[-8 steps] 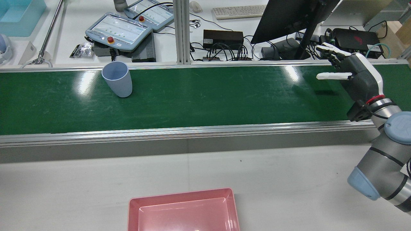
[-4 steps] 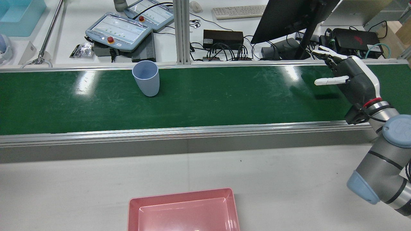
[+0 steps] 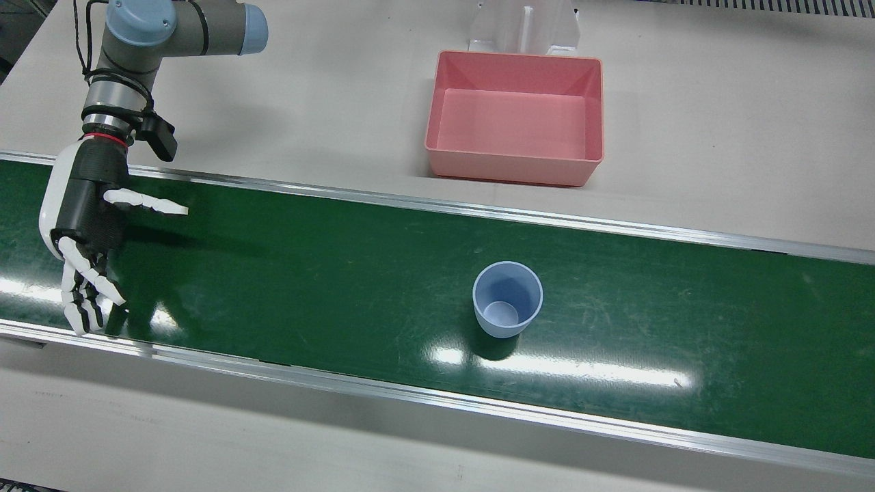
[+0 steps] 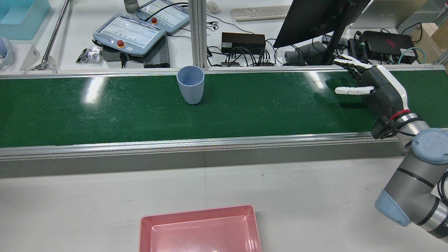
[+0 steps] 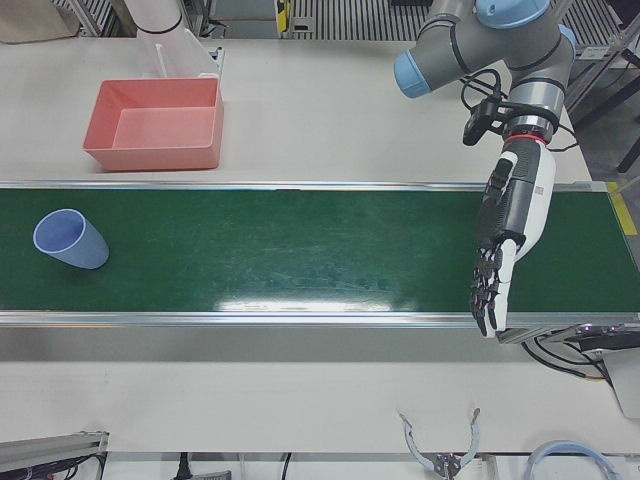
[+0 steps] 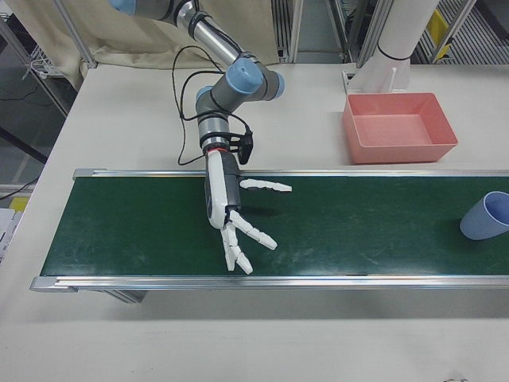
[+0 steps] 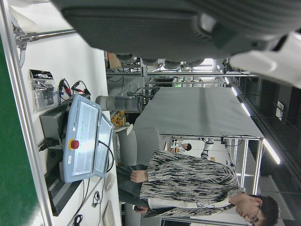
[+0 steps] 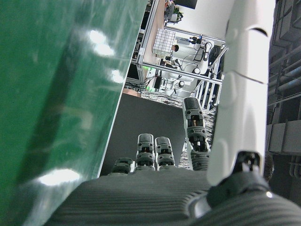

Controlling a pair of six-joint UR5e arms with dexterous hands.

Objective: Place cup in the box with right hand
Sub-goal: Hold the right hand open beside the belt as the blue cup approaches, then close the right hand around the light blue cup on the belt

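Note:
A light blue cup (image 3: pixel 507 307) stands upright and empty on the green conveyor belt (image 3: pixel 307 273); it also shows in the rear view (image 4: pixel 190 84), at the left edge of the left-front view (image 5: pixel 70 240) and at the right edge of the right-front view (image 6: pixel 487 216). My right hand (image 4: pixel 379 89) is open over the belt's end, far from the cup, fingers spread (image 3: pixel 85 219) (image 6: pixel 227 203). My left hand (image 5: pixel 510 225) is open and empty over the belt's other end. The pink box (image 3: pixel 514 164) sits empty on the white table beside the belt (image 4: pixel 199 213).
Aluminium rails (image 4: pixel 210 143) edge the belt on both sides. Behind the belt, a desk holds teach pendants (image 4: pixel 129 33), a monitor (image 4: pixel 311 17), a keyboard (image 4: pixel 260 12) and cables. A white stand (image 3: pixel 523 27) is behind the box.
The cup has travelled along the belt toward my right hand, to the right in the rear view. My right hand has lowered a little and shifted slightly toward the cup, still open.

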